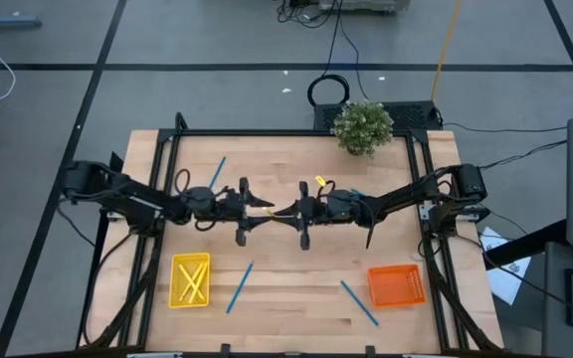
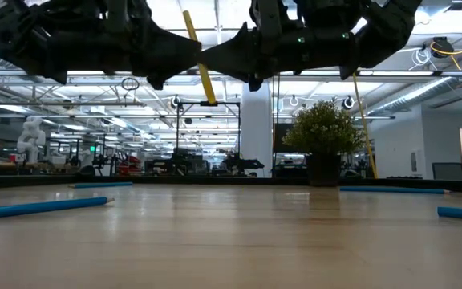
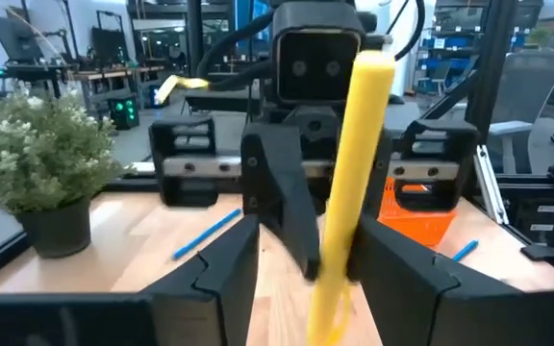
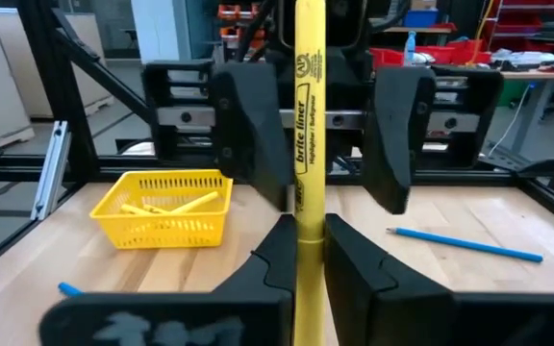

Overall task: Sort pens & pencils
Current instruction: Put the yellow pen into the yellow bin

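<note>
A yellow highlighter pen stands nearly upright in mid-air over the middle of the table, with my right gripper (image 4: 301, 264) shut on it. My left gripper (image 3: 311, 279) faces it from the table's left and is open. Its two fingers (image 4: 248, 125) stand on either side of the pen without touching it. Both grippers point level and meet at the table's centre (image 1: 279, 211). Blue pencils lie on the table at the front left (image 1: 239, 286), front right (image 1: 359, 302) and far left (image 1: 216, 170). My right gripper pinches the pen's shaft (image 4: 306, 226) between its two fingers, about midway along it. The fingers come level from the table's right and lie across the pen. The pen is lifted clear, slightly tilted, and its lower end (image 2: 210, 98) sticks out below the fingers.
A yellow basket (image 1: 190, 280) holding yellow highlighter pens stands at the front left. An orange basket (image 1: 396, 285) stands at the front right. A potted plant (image 1: 363, 126) sits at the far edge. Two blue pencils lie between the baskets.
</note>
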Motion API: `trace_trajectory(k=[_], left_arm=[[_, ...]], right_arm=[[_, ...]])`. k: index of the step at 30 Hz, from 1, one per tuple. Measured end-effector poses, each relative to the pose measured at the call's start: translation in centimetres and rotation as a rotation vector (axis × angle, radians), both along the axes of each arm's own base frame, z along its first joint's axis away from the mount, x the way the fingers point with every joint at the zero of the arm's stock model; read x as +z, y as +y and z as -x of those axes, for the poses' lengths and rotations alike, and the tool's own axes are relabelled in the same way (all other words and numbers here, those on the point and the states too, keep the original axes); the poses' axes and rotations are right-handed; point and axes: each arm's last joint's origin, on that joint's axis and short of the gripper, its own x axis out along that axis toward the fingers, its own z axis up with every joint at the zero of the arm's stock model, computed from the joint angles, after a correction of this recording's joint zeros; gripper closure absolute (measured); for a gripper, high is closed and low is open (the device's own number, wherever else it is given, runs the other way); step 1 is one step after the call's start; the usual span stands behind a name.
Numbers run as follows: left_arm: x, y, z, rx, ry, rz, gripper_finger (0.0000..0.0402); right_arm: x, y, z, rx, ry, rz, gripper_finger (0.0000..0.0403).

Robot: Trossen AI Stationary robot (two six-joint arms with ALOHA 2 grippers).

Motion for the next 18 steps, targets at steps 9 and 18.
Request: trace_trajectory(k=[9, 18], left_arm=[[0.5, -1.1, -0.1, -0.077, -0.053, -0.037, 0.0231], [0.5, -1.1, -0.1, -0.057, -0.052, -0.036, 0.0308]], right_arm=[[-0.1, 0.0, 0.0, 0.000, 0.007, 0.000, 0.0384], [-0.1, 0.0, 0.0, 0.002, 0.007, -0.003, 0.0384]])
